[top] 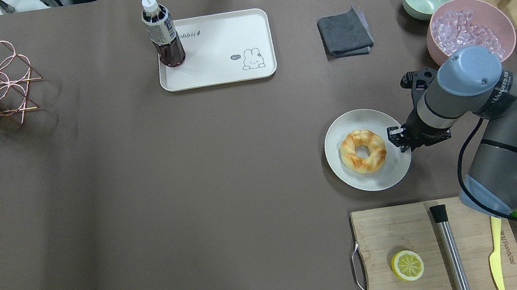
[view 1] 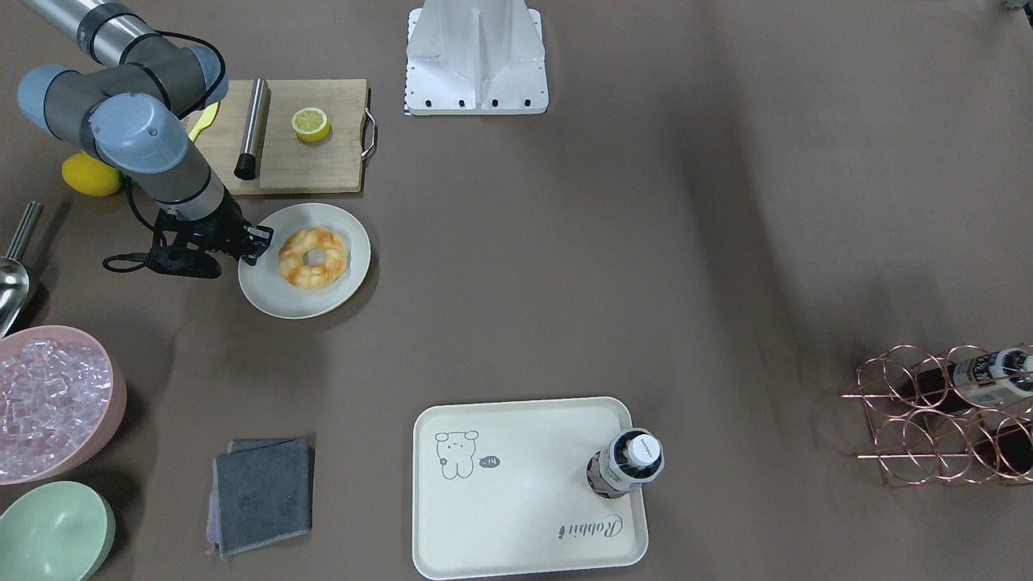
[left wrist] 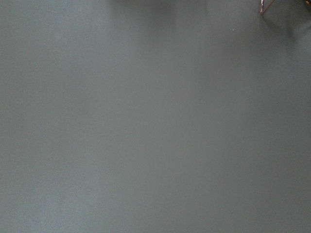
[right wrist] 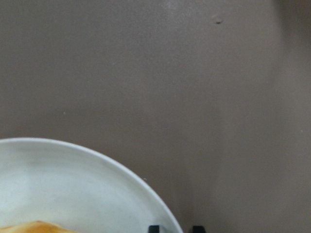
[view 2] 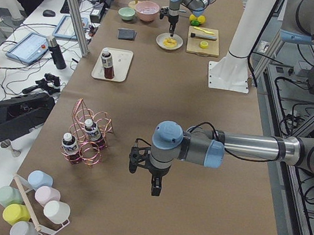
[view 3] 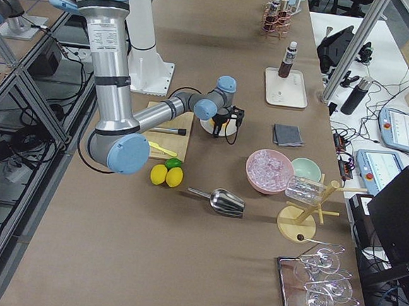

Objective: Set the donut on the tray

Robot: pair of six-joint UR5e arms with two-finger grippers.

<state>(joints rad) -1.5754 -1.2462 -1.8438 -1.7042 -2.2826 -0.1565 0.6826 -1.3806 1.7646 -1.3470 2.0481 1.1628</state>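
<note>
Where: donut [view 1: 314,257] sits on plate [view 1: 323,305], well apart from tray [view 1: 516,492]

Hands: right gripper [view 1: 260,240] just beside donut, over plate rim; fingers [right wrist: 154,228] close together with thin gap, holding nothing; cannot tell if fully closed. Far off, left gripper [view 2: 156,188]; cannot tell if spread

Could go wrong:
- fingers too narrow, push donut, no grab
- bump rim, plate slides
- lumpy donut slips on long carry
- bottle [view 1: 633,464] on tray gets knocked over
</note>
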